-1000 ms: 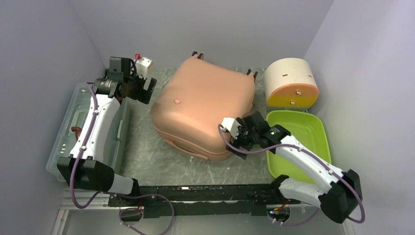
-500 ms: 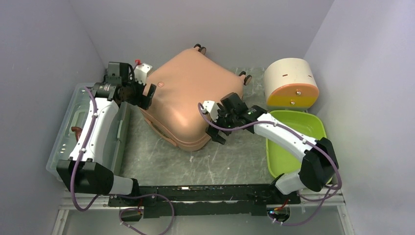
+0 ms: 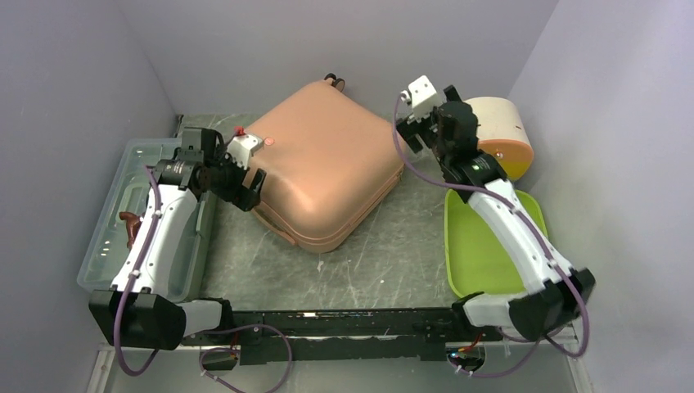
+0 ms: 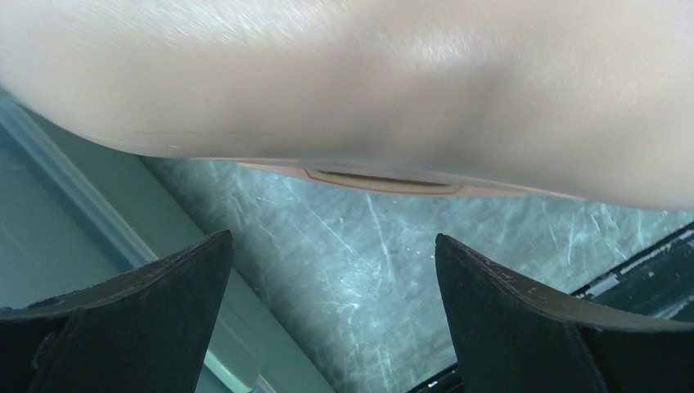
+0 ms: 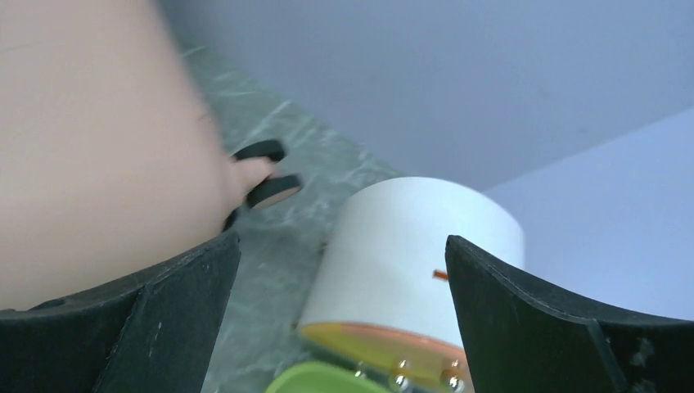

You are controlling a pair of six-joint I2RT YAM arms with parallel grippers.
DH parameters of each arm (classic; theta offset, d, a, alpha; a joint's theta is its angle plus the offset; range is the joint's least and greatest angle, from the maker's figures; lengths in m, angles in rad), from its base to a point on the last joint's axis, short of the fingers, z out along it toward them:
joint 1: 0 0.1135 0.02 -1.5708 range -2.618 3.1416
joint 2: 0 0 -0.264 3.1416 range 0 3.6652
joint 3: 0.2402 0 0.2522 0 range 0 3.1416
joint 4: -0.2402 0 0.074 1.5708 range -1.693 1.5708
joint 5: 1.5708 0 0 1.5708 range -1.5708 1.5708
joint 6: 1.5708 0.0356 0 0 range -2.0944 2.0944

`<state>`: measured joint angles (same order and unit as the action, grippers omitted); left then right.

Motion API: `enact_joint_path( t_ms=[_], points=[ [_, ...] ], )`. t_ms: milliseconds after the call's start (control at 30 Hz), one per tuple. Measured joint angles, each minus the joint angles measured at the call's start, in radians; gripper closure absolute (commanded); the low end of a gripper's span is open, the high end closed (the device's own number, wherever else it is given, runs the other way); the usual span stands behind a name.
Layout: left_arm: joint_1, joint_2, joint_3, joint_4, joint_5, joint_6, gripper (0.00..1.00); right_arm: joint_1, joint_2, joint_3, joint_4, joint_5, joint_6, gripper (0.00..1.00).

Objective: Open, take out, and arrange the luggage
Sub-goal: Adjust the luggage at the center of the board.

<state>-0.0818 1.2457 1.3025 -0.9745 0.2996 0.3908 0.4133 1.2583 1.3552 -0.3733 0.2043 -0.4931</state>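
The luggage (image 3: 323, 168) is a salmon-pink hard-shell suitcase lying closed and flat in the middle of the table, turned corner-on, with its wheels (image 3: 334, 80) at the back. My left gripper (image 3: 248, 187) is open and empty at the suitcase's left edge. In the left wrist view the shell (image 4: 368, 74) fills the top, with a recessed handle (image 4: 385, 180) just ahead of the open gripper (image 4: 331, 241). My right gripper (image 3: 425, 131) is open and empty, raised beside the suitcase's back right corner. Its wrist view shows the shell (image 5: 98, 164) and two wheels (image 5: 266, 172) beyond the open gripper (image 5: 340, 237).
A clear plastic bin (image 3: 110, 237) lies along the left side under my left arm. A lime-green tray (image 3: 479, 254) lies at the right. A white cylinder with an orange face (image 3: 499, 131) stands at the back right, close behind my right gripper. Walls close in on three sides.
The suitcase has turned and slid left and toward the back. My right gripper left its front right edge and rose to the back right. My left gripper moved forward along the left edge.
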Motion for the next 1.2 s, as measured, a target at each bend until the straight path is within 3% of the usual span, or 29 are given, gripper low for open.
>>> enact_joint_path(
  t_ms=[267, 567, 967, 1200],
  points=[
    [0.0, -0.012, -0.092, -0.028, 0.027, 0.024, 0.01, -0.044, 0.413, 0.154, 0.3, 0.285, -0.076, 0.0],
    [0.0, -0.029, -0.173, -0.041, 0.052, 0.06, 0.03, -0.132, 0.827, 0.538, 0.28, 0.304, -0.084, 0.0],
    [0.0, 0.053, -0.202, -0.035, 0.069, 0.076, 0.03, -0.123, 0.868, 0.523, 0.229, 0.146, -0.129, 0.01],
    [0.0, 0.086, -0.196, 0.026, 0.034, 0.023, 0.02, -0.13, 0.769, 0.351, 0.284, 0.061, -0.116, 0.02]
  ],
)
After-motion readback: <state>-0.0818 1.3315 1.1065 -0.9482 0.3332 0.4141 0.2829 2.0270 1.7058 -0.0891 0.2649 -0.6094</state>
